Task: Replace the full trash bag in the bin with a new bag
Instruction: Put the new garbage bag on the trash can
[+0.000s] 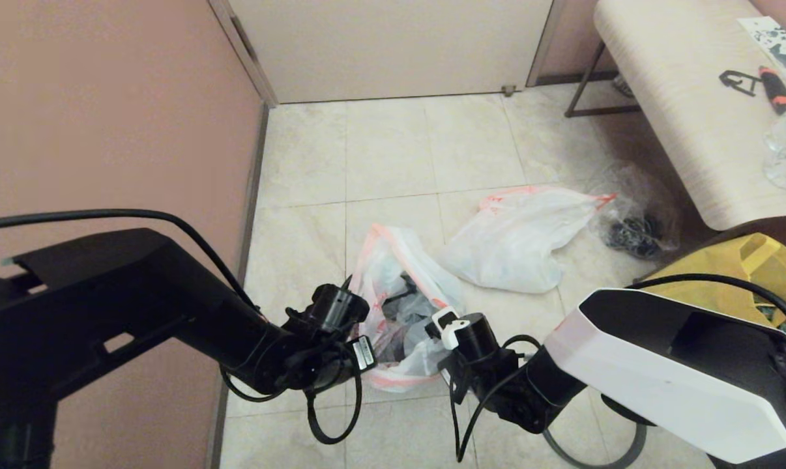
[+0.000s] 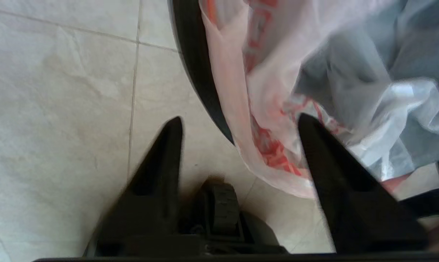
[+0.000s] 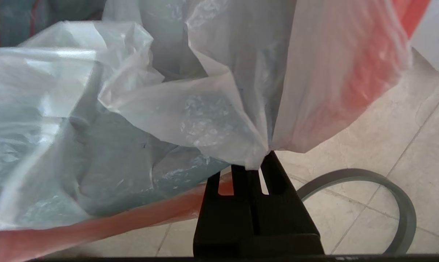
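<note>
red print marks the new bag, but none of it is legible.

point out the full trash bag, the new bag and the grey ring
full trash bag (image 1: 513, 238), head view, middle of its white side as it lies on the floor
new bag (image 1: 393, 244), head view, its raised upper wall
grey ring (image 3: 401, 203), right wrist view, its curved band

Black left arm, white-shelled right arm, black cables

The head camera looked steeply down from above at the tiled floor. Each wrist camera sat behind its fingers, very close and low. All three views shared the new bag.
</note>
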Robot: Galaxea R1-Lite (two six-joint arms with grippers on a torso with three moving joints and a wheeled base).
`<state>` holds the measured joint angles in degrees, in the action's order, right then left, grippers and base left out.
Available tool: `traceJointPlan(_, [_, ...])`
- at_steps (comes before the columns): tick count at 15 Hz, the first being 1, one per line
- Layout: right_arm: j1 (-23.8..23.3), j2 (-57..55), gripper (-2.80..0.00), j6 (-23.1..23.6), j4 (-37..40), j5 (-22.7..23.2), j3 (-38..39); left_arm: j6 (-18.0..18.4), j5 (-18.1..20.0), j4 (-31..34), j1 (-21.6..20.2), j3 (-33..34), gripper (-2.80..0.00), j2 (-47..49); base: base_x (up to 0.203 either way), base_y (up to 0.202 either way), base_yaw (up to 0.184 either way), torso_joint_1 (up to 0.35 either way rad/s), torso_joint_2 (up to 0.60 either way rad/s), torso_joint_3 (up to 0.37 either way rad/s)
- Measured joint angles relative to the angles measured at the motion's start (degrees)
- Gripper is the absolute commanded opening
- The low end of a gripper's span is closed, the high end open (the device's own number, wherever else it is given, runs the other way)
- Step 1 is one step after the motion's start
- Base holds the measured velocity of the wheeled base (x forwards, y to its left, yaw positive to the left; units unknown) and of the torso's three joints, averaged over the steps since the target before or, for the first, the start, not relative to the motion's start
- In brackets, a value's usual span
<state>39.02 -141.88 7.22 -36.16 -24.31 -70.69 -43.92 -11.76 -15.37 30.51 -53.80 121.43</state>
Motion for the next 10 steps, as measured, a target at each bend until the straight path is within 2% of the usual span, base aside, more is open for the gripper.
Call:
traceJointPlan(4, [-0.02,-0.37,-2.80,0.02,0.02,-0.02,-0.23,-0.01,0.02,-0.15,0.16,-0.12,0.00,-0.62,0.000,0.000,0.000,0.000,0.00,0.000])
traceJointPlan(5, [-0.02,-0.43,-2.80,0.01,0.05,-0.02,-0.26,-0.02,0.05,-0.17,0.11,-0.72,-2.80,-0.62,0.000,0.000,0.000,0.000,0.00,0.000])
traceJointPlan(10, [-0.02,-0.63,-2.80,0.02,0.05,0.00,-0.41,0.13,0.17,-0.24,0.16,-2.03,-2.80,-0.19,0.000,0.000,0.000,0.000,0.00,0.000])
